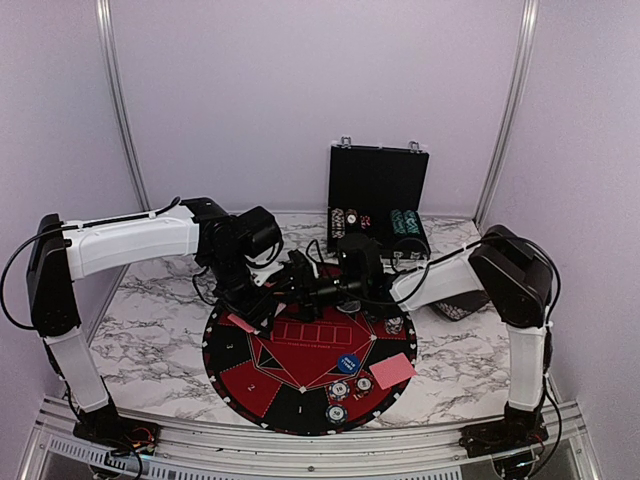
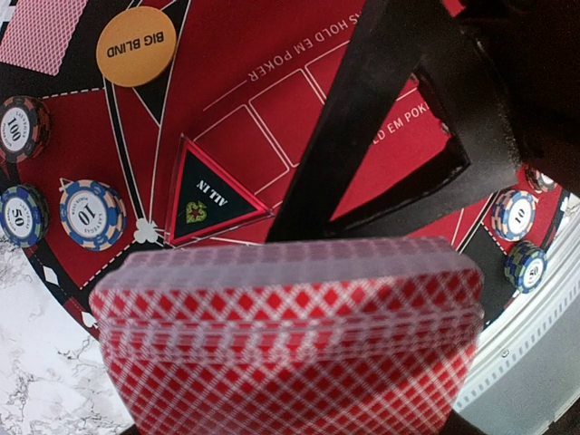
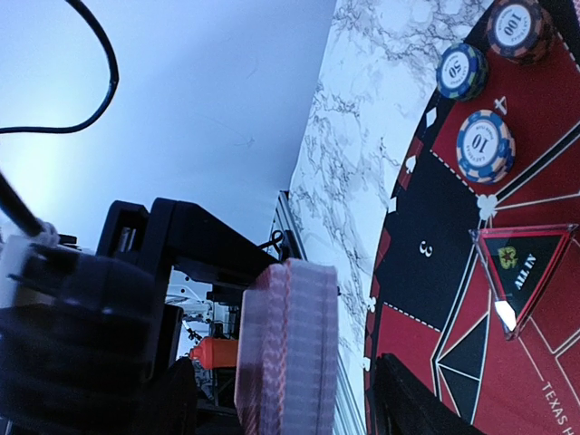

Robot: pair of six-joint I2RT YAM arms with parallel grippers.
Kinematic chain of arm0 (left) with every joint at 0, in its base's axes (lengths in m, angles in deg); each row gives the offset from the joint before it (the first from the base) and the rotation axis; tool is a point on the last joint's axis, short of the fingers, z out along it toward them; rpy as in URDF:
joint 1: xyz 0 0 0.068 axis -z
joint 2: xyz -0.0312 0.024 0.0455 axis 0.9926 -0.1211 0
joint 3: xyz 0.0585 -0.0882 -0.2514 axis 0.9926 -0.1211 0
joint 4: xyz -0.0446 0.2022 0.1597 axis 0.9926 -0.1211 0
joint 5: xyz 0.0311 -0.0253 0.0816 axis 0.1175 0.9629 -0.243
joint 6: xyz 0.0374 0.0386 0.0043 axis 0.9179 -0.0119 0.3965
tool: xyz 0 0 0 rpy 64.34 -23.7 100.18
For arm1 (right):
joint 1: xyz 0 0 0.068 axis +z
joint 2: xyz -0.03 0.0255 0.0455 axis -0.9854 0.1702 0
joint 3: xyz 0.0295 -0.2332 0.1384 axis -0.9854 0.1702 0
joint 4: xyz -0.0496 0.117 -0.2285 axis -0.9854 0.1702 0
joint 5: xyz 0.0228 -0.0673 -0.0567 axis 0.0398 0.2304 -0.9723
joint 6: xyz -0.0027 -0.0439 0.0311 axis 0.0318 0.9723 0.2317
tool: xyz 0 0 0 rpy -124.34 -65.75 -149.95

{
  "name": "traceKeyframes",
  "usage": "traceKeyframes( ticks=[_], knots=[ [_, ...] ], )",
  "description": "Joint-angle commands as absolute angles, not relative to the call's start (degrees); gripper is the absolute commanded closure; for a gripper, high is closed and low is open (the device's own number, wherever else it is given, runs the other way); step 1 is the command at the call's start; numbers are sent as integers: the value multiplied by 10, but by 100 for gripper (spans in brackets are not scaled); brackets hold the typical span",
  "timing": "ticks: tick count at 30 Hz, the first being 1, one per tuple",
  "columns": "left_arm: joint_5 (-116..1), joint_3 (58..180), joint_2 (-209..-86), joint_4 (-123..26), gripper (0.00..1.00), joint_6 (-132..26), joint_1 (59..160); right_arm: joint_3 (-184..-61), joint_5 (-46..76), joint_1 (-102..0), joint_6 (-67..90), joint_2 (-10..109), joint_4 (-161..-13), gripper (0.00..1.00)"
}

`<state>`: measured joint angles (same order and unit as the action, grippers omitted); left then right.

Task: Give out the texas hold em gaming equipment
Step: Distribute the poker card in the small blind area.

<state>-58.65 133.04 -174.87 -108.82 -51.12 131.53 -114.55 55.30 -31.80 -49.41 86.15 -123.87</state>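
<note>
The deck of red-backed cards [image 2: 290,344] is clamped in the left gripper [image 1: 268,298], which is closed on its sides and holds it above the round mat [image 2: 272,100], near the ALL IN marker [image 2: 210,195]. The right gripper [image 2: 313,217] hangs just beyond the deck's far edge, fingers spread and apparently empty. To deal well, it should probably pinch only the top card at one edge and slide it off flat, while the left gripper holds firm so the stack does not fan. One card [image 1: 392,370] lies beside chips [image 1: 340,388] at the mat's near rim.

Red-backed card deck [image 2: 290,349] suspended above scattered striped chips [image 2: 91,215].
</note>
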Motion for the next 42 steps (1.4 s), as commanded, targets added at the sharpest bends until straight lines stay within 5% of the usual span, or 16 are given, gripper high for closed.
traceKeyframes(
  ticks=[1,42],
  knots=[
    [-590,1346,-1743,-1100,50,-503,1318,-1164,555,-311,-499,877,-1250,37],
    [-592,1337,-1735,-1100,50,-502,1318,-1121,503,-344,-425,820,-1156,45]
  ],
)
